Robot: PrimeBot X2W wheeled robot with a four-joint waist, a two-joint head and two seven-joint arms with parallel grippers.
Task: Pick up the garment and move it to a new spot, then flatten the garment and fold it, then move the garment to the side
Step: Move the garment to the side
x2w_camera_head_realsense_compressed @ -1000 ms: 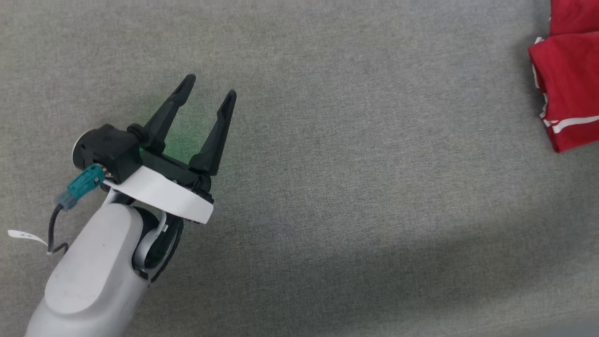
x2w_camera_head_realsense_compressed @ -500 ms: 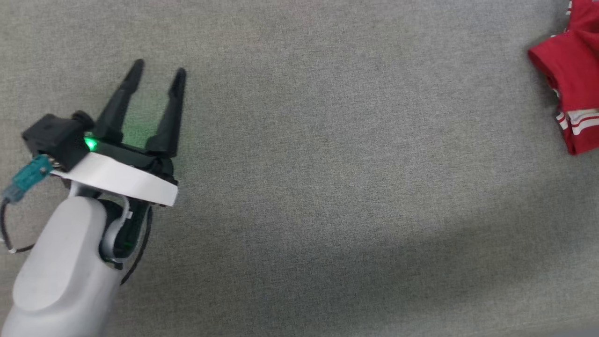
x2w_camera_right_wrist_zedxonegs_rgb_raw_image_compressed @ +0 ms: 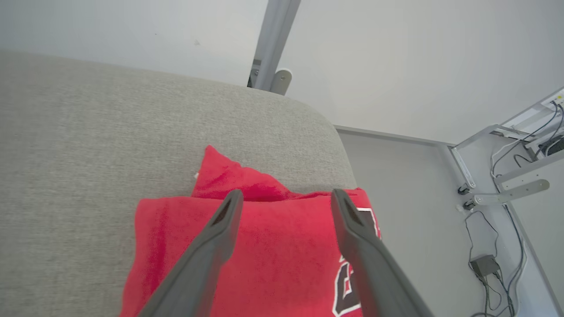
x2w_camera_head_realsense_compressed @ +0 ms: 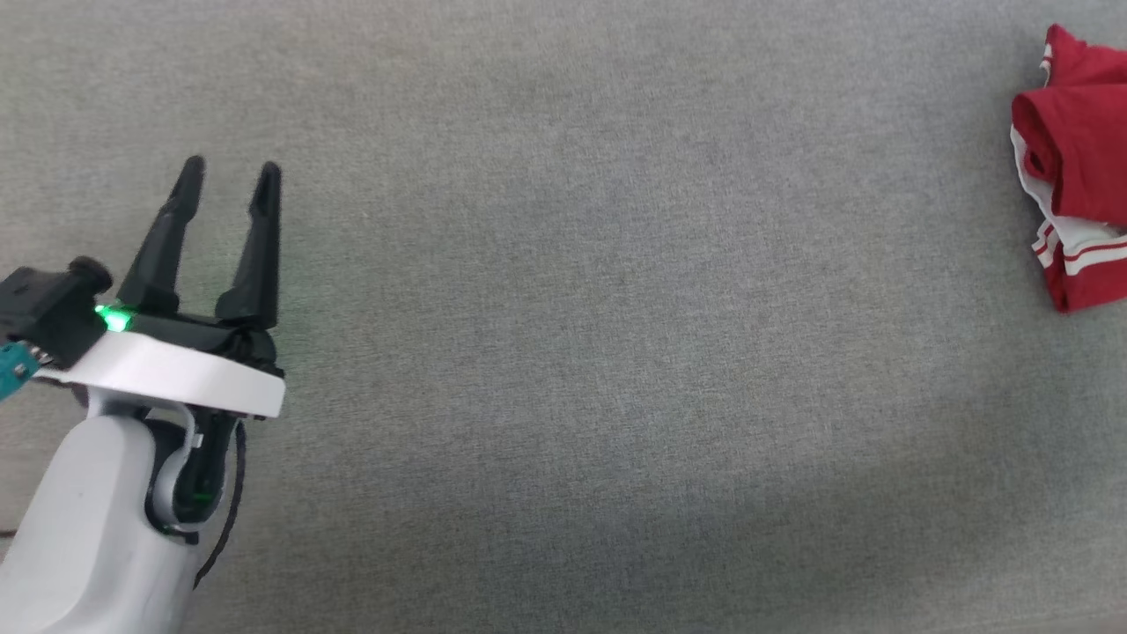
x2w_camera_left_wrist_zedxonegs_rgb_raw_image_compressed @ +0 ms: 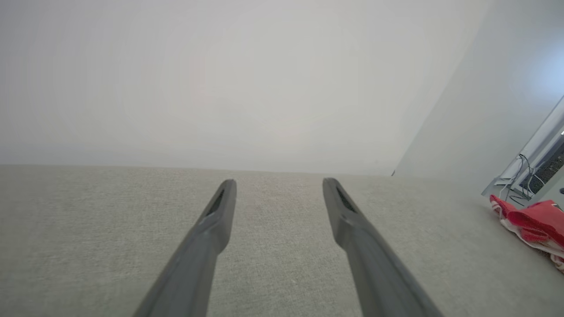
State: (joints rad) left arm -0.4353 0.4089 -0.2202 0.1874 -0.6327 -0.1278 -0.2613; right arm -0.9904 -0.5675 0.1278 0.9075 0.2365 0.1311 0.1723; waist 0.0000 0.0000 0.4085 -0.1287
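The garment [x2w_camera_head_realsense_compressed: 1076, 167], red with white striped trim, lies folded on the grey fabric surface [x2w_camera_head_realsense_compressed: 616, 308] at the far right edge of the head view. In the right wrist view the garment [x2w_camera_right_wrist_zedxonegs_rgb_raw_image_compressed: 282, 255] lies near the surface's rounded corner, black white-outlined lettering showing at its right. My right gripper [x2w_camera_right_wrist_zedxonegs_rgb_raw_image_compressed: 286, 193] hangs over it, open, with nothing between the fingers. My left gripper [x2w_camera_head_realsense_compressed: 229, 172] stands open and empty at the lower left, far from the garment. In the left wrist view my left gripper [x2w_camera_left_wrist_zedxonegs_rgb_raw_image_compressed: 278, 182] points across bare fabric, with the garment [x2w_camera_left_wrist_zedxonegs_rgb_raw_image_compressed: 533, 220] off to the right.
The surface's rounded corner [x2w_camera_right_wrist_zedxonegs_rgb_raw_image_compressed: 326, 127] ends just beyond the garment, with pale floor [x2w_camera_right_wrist_zedxonegs_rgb_raw_image_compressed: 410, 198] below it. A grey metal post [x2w_camera_right_wrist_zedxonegs_rgb_raw_image_compressed: 273, 39] stands behind the corner. Metal frame legs and cables [x2w_camera_right_wrist_zedxonegs_rgb_raw_image_compressed: 489, 246] lie on the floor to the right.
The garment at the right edge is still in folded layers. My left gripper has shifted left in the head view, still open.
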